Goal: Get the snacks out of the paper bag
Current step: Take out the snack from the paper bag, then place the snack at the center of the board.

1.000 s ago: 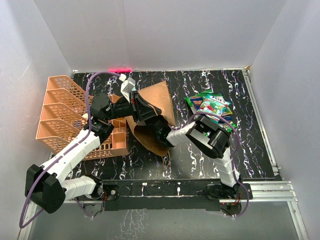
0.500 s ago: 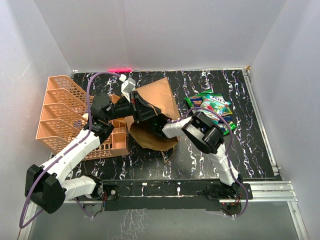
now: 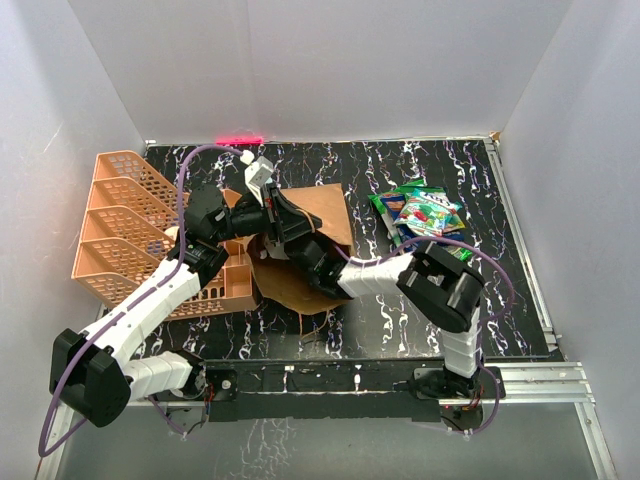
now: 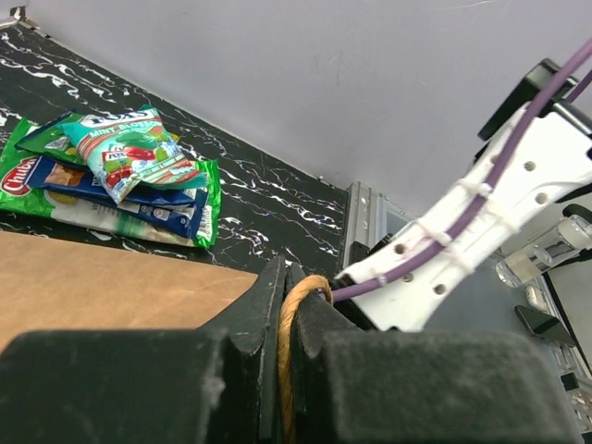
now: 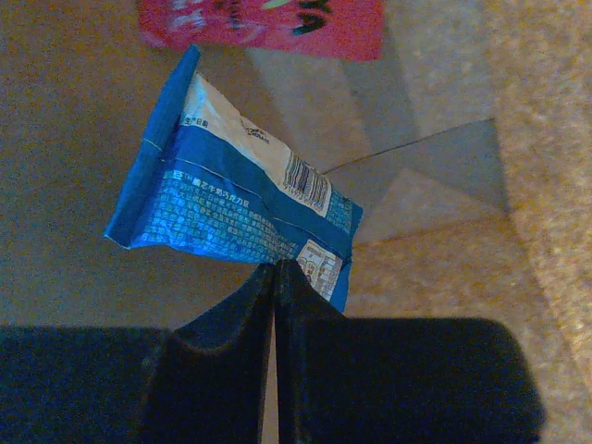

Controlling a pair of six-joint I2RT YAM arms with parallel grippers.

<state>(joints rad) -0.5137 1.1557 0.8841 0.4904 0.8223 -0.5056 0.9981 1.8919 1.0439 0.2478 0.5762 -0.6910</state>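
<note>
Inside the paper bag (image 3: 325,208) the right claw (image 5: 276,268) pinches the near corner of a blue packet (image 5: 222,213) — its long axis slants away from the claw, up and left in the wrist view, with a pink-red packet (image 5: 277,23) lying deeper beyond. The left claw (image 4: 285,277) is clamped on the bag's handle (image 4: 289,310). The way out likely runs straight back along the right arm — toward the snack pile (image 3: 425,212) on the tabletop (image 3: 500,300).

From above, the paper bag (image 3: 318,205) is swallowing just the right gripper's fingertips. On the right wrist, its jaws are hiding a corner of the blue packet (image 5: 222,213), and the top edge is cropping the blurry pink-red packet (image 5: 268,18). On the left wrist, the twisted handle (image 4: 294,319) is running out of sight inside the left gripper (image 4: 283,277), and the frame edge is slicing the snack pile (image 4: 111,176)
</note>
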